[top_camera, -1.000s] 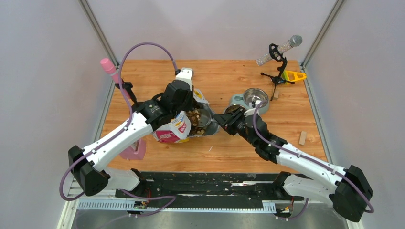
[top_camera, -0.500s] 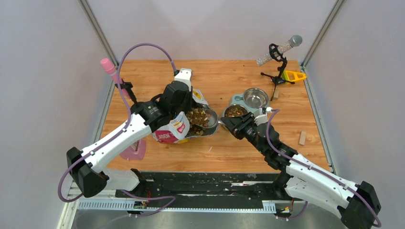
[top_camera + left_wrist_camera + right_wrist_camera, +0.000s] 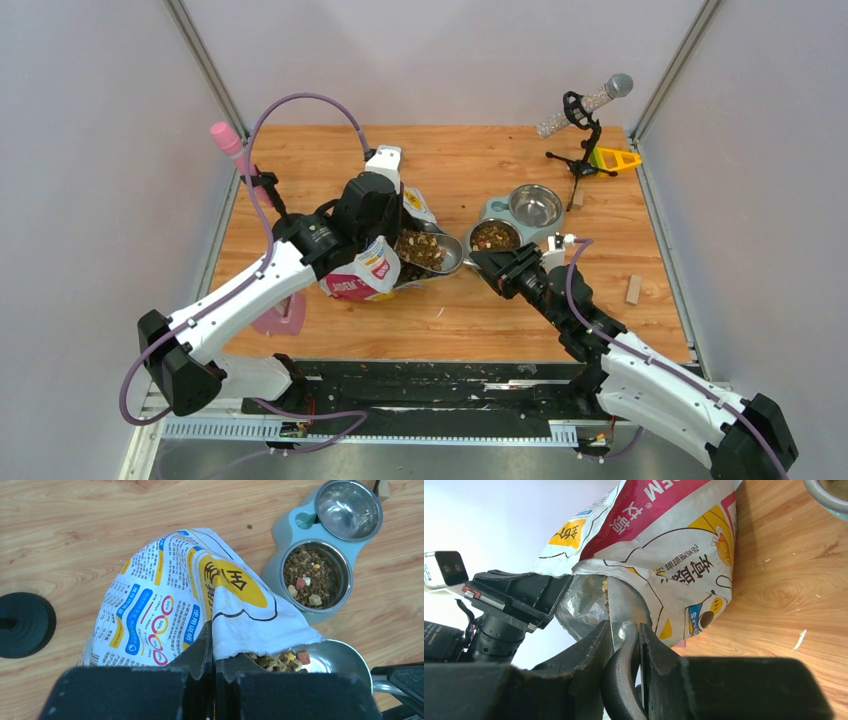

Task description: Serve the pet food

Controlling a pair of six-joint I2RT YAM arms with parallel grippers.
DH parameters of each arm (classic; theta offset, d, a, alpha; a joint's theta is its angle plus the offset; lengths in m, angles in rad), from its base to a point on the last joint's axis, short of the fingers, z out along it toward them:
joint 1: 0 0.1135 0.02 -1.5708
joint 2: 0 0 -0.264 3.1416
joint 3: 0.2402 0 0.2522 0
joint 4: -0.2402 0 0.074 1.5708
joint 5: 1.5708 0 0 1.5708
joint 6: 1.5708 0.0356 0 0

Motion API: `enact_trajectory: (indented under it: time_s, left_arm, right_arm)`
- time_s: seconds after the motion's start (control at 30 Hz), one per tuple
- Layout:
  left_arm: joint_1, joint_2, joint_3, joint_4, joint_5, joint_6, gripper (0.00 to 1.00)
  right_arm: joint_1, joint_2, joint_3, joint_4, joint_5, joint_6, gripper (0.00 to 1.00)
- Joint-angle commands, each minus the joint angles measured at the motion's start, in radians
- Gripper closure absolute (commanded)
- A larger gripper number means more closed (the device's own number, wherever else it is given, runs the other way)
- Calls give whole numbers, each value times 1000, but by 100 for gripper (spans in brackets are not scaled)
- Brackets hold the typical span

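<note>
- right gripper pinches the scoop by its handle; left gripper is pressed shut on the bag rim
- pet food lies in the scoop at the bag mouth, centre frame
- the part-filled bowl of the feeder lies just up-right of the scoop; right arm nearer

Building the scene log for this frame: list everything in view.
pet food: 2 heaps, brown, feeder bowl nearer the bag and scoop
bag: 1, white with colour print, mid-table
scoop: 1, silver, at bag mouth
feeder: 1, teal, two steel bowls, right of bag
pink microphone: 1, pink, far left
silver microphone: 1, silver, far right, black stand
yellow piece: 1, yellow, beside that stand
wooden blocks: 2, tan, one at right edge, one by the black stand
table: 1, wood
left fingers: black, shut on bag rim
right fingers: black, shut on scoop handle
</note>
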Motion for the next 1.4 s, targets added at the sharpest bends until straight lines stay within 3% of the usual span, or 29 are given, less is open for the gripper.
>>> enact_trajectory:
  time_s: [0.0, 0.07, 0.13, 0.17, 0.23, 0.3, 0.33, 0.37, 0.43, 0.53, 0.57, 0.63, 0.67, 0.77, 1.03, 1.37]
  left_arm:
    - [2, -71, 40, 67, -57, -15, 100]
    - [3, -70, 36, 75, -63, -16, 100]
    - [2, -63, 48, 67, -60, -14, 100]
    - [2, -61, 54, 65, -58, -14, 100]
    - [2, -59, 52, 72, -54, -15, 100]
    - [2, -56, 54, 65, -49, -13, 100]
    - [2, -55, 55, 61, -55, -13, 100]
    - [1, -56, 53, 63, -59, -13, 100]
    - [2, -55, 49, 70, -60, -9, 100]
    - [3, -51, 57, 61, -62, -7, 100]
    - [3, -53, 56, 63, -64, -7, 100]
    - [2, -56, 49, 71, -63, -4, 100]
    - [2, -56, 50, 71, -65, -2, 100]
    - [2, -56, 53, 71, -65, -3, 100]
    - [2, -65, 44, 75, -73, -9, 100]
    - [2, -93, 22, 98, -89, -6, 100]
  right_arm:
    - [-39, -29, 40, -11, 13, 20, 100]
    - [-39, 29, 83, 3, -59, -29, 100]
    - [-39, 58, 210, -257, -29, -77, 100]
    - [-38, 50, 204, -288, 8, -76, 100]
    - [-40, 71, 131, -43, -57, -79, 100]
    - [-52, 81, 176, -202, -84, -82, 100]
    - [-53, 61, 204, -317, -19, -69, 100]
    - [-52, 38, 194, -285, 17, -71, 100]
    - [-52, 48, 174, -164, -55, -118, 100]
    - [-52, 29, 293, -492, 90, -118, 100]
    - [-52, 0, 248, -447, 107, -108, 100]
    - [-55, -17, 150, -173, 8, -129, 100]
    - [-61, -1, 157, -144, -35, -130, 100]
    - [-70, 12, 195, -219, -55, -141, 100]
    - [-75, -81, 46, 3, -84, -36, 100]
    - [-88, -190, -92, 102, -47, 116, 100]
